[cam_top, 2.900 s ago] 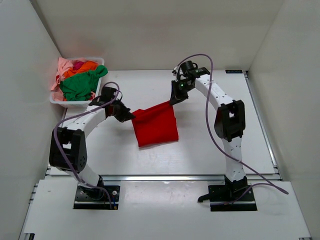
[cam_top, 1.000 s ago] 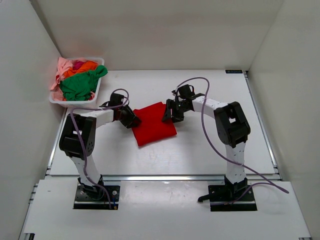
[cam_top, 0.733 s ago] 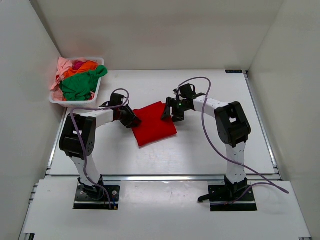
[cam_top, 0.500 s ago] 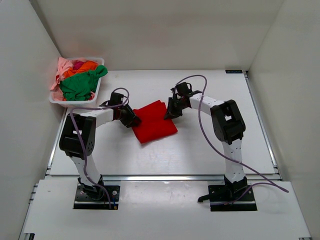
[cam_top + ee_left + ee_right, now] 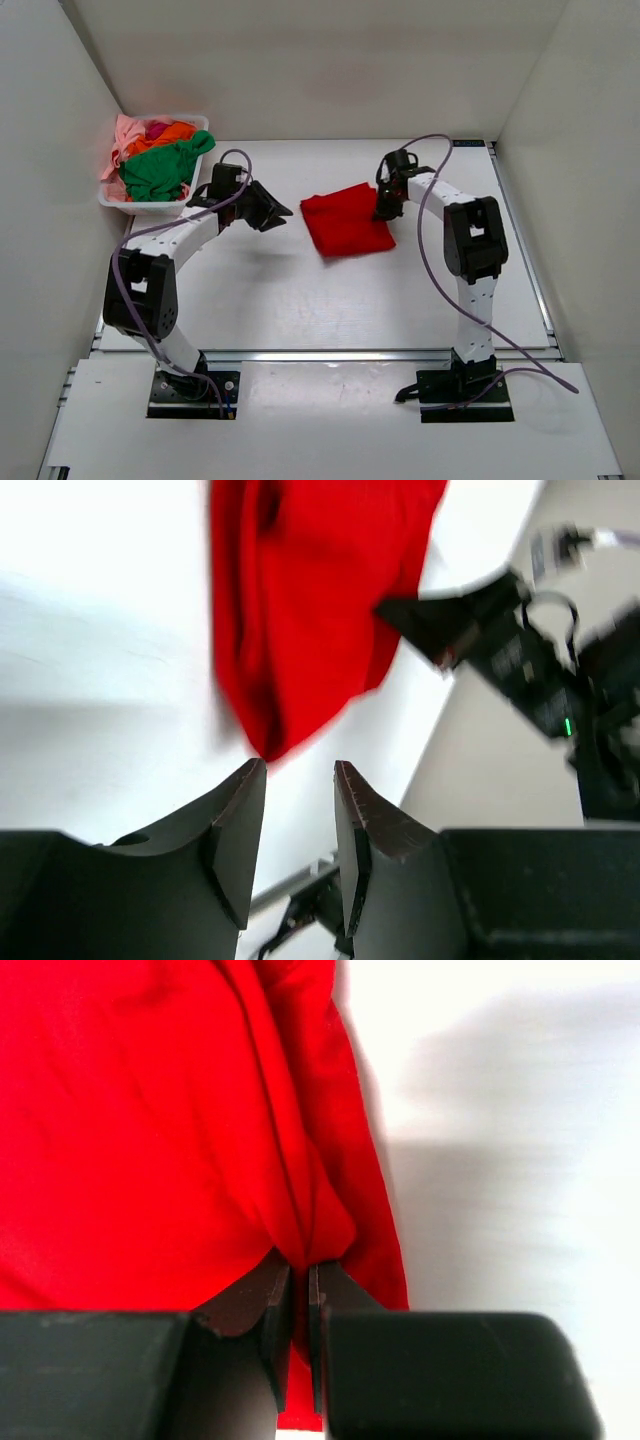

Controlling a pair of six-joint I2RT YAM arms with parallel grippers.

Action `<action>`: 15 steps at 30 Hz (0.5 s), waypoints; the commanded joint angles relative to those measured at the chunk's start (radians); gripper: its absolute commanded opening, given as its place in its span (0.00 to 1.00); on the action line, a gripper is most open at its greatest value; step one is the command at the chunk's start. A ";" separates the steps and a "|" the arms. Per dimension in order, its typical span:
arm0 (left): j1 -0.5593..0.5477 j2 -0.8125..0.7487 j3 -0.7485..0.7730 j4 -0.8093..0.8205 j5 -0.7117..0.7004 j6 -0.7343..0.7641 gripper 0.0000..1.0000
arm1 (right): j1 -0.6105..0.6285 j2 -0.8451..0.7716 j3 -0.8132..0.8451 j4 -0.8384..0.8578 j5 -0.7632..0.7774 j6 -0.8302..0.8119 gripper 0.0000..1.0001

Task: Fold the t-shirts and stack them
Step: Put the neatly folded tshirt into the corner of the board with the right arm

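top: folded red shirt [image 5: 347, 220] flat on the table [image 5: 300, 290]; right gripper [image 5: 385, 207] at its right edge; left gripper [image 5: 272, 212] apart on its left; basket [image 5: 140, 206] of other shirts [image 5: 160, 168] far left | left wrist: fingers spread, gap empty, shirt just beyond the tips | right wrist: fingers pinching a shirt fold, too small to tell from above

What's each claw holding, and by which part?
Right claw pinches the red t-shirt by a bunched fold at its right edge. Left claw: open, holding nothing.
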 commanded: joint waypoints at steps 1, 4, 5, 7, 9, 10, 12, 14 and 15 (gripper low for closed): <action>-0.042 -0.073 -0.019 -0.006 0.042 -0.012 0.44 | -0.088 -0.018 0.042 -0.062 0.250 -0.060 0.00; -0.065 -0.117 -0.130 0.006 0.050 0.002 0.43 | -0.144 0.011 0.120 -0.073 0.317 -0.093 0.00; -0.077 -0.139 -0.150 0.017 0.054 -0.001 0.43 | -0.154 0.029 0.152 -0.070 0.328 -0.118 0.01; -0.085 -0.169 -0.221 0.025 0.063 0.001 0.43 | -0.196 0.067 0.220 -0.080 0.333 -0.155 0.00; -0.098 -0.203 -0.258 0.032 0.067 0.008 0.43 | -0.224 0.139 0.310 -0.115 0.343 -0.179 0.00; -0.105 -0.212 -0.264 0.032 0.070 0.014 0.43 | -0.238 0.158 0.370 -0.138 0.351 -0.193 0.00; -0.111 -0.240 -0.296 0.032 0.068 0.016 0.43 | -0.264 0.199 0.436 -0.146 0.363 -0.218 0.00; -0.126 -0.245 -0.324 0.043 0.080 0.011 0.43 | -0.296 0.232 0.471 -0.142 0.362 -0.227 0.00; -0.129 -0.258 -0.329 0.040 0.085 0.005 0.43 | -0.305 0.250 0.528 -0.146 0.360 -0.219 0.00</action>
